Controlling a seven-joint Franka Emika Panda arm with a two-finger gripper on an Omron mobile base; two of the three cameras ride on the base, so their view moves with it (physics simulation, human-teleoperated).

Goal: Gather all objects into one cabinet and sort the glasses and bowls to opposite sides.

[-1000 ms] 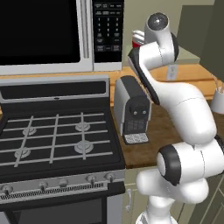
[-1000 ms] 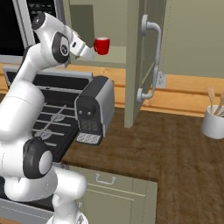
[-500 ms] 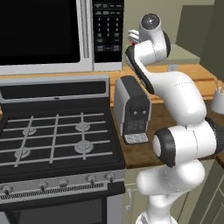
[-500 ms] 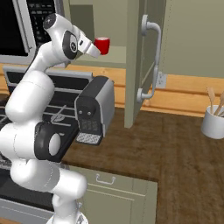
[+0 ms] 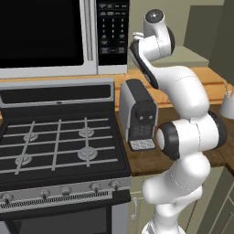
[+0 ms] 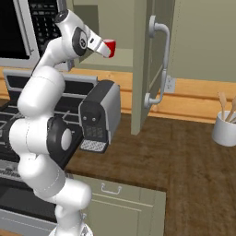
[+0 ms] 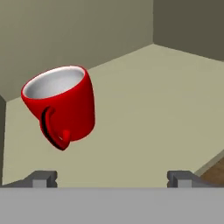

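We see a black gas stove (image 5: pixel 55 141) at the counter's left end, its knobs (image 5: pixel 96 186) along the front edge. Above it hangs a microwave (image 5: pixel 59 36). A dark coffee machine (image 6: pixel 99 115) stands on the wooden counter (image 6: pixel 184 161) just beside the stove. Near the counter's right edge sits a white utensil holder (image 6: pixel 225 129) with wooden utensils. Pale base cabinets (image 6: pixel 124 205) lie below the counter's front edge.

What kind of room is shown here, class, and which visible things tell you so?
A kitchen, computer-rendered. A gas stove sits under a microwave, a coffee machine stands on a wooden counter, and a red cup rests on a wall cabinet shelf.
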